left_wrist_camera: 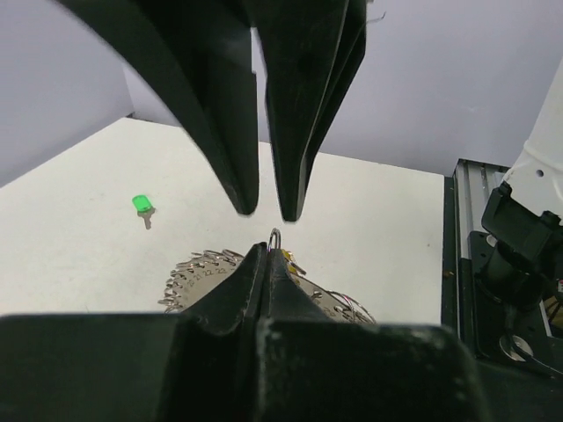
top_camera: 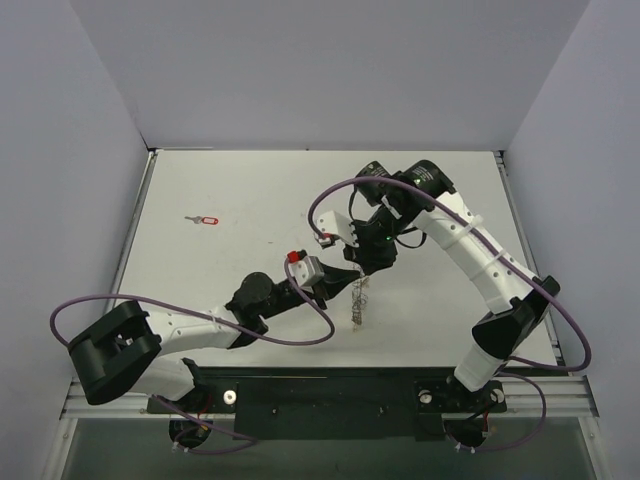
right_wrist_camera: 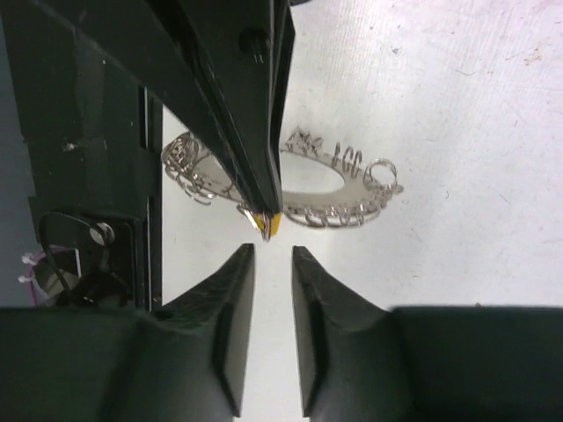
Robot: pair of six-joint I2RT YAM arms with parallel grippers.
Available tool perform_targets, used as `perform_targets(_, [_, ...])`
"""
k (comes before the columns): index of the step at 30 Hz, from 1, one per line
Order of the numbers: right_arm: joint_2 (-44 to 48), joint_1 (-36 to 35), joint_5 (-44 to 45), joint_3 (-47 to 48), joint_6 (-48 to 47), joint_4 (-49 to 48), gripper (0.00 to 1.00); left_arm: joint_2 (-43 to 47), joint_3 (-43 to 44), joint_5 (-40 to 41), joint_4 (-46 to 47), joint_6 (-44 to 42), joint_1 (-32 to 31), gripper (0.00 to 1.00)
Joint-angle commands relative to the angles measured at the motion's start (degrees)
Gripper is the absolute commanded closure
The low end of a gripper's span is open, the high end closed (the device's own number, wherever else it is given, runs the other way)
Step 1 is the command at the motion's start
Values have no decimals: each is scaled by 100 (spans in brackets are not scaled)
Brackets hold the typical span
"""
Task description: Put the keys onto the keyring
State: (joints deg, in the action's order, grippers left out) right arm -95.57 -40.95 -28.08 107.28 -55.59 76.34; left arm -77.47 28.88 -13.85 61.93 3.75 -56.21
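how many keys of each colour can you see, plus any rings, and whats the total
red key: 1
green key: 1
yellow key, pinched in the left end effector: 1
keyring: 1
total: 4

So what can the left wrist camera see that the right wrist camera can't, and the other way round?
Only the left wrist view shows a green key lying alone on the table, off to one side. Both wrist views show the yellow-headed key pinched in the shut left gripper. Both views show the two grippers tip to tip, the right gripper slightly open with nothing between its fingers, and the wavy wire keyring just beyond them.
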Motion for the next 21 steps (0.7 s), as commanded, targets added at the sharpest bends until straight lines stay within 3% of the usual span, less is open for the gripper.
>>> perform_targets(1, [416,385,-672,214,-109,1358,76,285,-242,338,1283,635,66,100])
perform_targets(2, [495,516,-890,197,-171,1349,70,285,-339,374,1478,793,75,100])
perform_targets(6, [766,973,-1838,-92,-609,1288,66,311,-515,497,2296,1092,83,100])
perform_targets(9, [1066,1177,-2430,-637,-813,639,64,373,-585,698,2735,1294,75,100])
perform_targets(16, [1330,1159,-3027,-1236,610,-1013,62,426,-577,1296,3220,1567,22,100])
perform_targets(21, [1401,1159,-2854,-1561,1716,-2034,64,400,-419,1209,3220,1585,4,100])
